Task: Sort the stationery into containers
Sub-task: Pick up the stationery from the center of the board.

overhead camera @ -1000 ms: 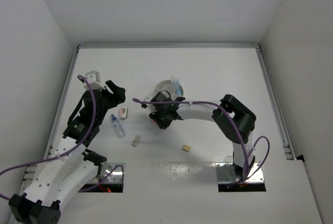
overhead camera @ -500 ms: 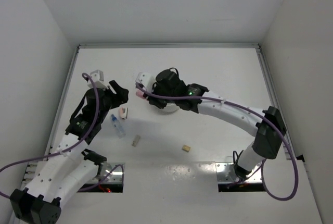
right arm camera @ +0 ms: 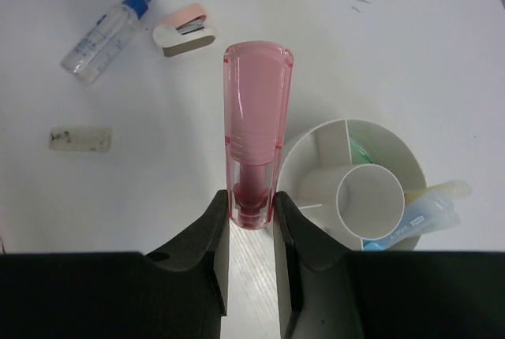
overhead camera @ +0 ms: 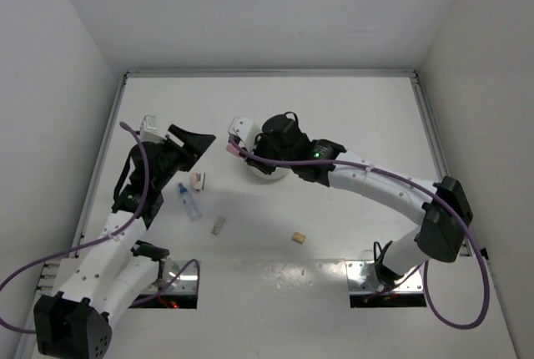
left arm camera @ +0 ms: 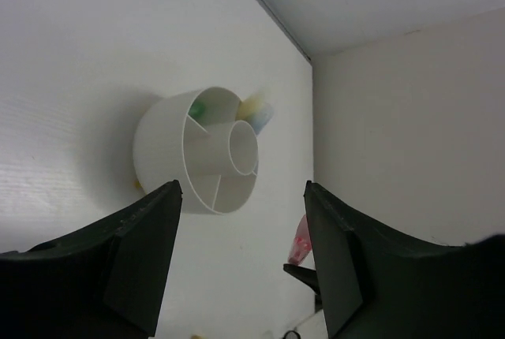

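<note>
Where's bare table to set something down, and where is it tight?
Free: the far strip of table between bowl and back wall; the right side out to the rail. Crowded: left of the bowl, where the clear tube, small pink-white item and tan eraser lie close together.

we note the pink marker (right arm camera: 257,118) as translucent glossy plastic, its inner core visible through the shell. the divided bowl (left arm camera: 158,146) looks like opaque white plastic, smooth and matt. the tube (right arm camera: 102,35) is clear glossy plastic with a blue cap. the eraser block (right arm camera: 79,139) appears dull and slightly speckled. the fingers (right arm camera: 211,260) of the right gripper (right arm camera: 251,203) read as black matt plastic. the table (right arm camera: 410,31) is white, smooth, faintly sheened.
</note>
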### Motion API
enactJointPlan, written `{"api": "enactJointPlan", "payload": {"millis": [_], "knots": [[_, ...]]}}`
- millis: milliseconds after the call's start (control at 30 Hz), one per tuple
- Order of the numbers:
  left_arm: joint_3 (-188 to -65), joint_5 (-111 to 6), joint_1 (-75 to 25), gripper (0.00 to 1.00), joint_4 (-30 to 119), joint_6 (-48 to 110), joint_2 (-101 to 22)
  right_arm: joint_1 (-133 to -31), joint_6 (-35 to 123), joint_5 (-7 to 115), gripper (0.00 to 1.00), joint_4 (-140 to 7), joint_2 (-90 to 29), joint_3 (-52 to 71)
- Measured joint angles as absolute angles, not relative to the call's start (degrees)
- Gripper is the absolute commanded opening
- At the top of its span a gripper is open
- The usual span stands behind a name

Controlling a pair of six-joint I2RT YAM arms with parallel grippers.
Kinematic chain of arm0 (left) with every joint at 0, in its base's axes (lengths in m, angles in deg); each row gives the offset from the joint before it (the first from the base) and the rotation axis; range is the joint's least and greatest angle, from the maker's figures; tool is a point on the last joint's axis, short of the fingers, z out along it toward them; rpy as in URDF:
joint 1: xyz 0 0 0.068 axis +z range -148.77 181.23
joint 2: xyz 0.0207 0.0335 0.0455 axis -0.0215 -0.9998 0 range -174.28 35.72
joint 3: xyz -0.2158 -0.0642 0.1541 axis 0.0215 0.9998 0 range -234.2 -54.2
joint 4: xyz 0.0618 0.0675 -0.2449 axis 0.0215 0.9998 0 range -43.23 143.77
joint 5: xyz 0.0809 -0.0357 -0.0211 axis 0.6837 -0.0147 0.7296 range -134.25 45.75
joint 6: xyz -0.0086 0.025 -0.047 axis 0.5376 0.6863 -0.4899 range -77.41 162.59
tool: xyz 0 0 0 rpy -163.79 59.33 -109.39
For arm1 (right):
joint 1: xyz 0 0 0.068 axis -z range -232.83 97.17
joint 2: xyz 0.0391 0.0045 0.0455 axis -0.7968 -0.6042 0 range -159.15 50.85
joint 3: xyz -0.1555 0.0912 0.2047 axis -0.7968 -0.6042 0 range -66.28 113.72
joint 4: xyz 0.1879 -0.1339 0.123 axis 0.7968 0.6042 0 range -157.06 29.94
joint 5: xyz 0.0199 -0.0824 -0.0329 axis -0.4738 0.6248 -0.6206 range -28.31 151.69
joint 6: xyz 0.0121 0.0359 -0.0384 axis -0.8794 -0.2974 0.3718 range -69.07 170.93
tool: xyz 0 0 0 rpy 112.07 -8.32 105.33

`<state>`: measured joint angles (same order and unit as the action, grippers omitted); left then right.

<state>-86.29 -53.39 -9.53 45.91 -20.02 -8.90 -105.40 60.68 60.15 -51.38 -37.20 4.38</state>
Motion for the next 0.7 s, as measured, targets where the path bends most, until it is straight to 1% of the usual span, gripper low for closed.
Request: {"api": "enactJointPlan", "payload": {"millis": [133, 267, 567, 633, 700], "knots": [[-81.7, -57.1, -9.5, 0.66, 41.5, -27.5, -8.9, -104.9, 59.4, 60.1, 0.03, -52.8, -36.0, 3.3], [-78.7, -59.9, -9.5, 0.66, 38.7, -32.2, -8.9, -104.3, 58.4, 59.6, 0.02, -54.0, -36.1, 3.4], [-78.7, -61.1, -8.6, 0.66, 34.7, -34.6, -7.2, -104.0, 57.8, 57.9, 0.02, -53.4, -38.6, 4.1], [-78.7, -61.6, -8.4, 0.62, 33.8, -34.7, -7.6, -103.9, 57.8, 57.4, 0.02, -53.3, -38.6, 4.1], [-78.7, -62.1, -8.4, 0.62, 33.3, -34.9, -8.0, -103.8, 57.7, 56.6, 0.02, -53.2, -38.7, 4.3]]}}
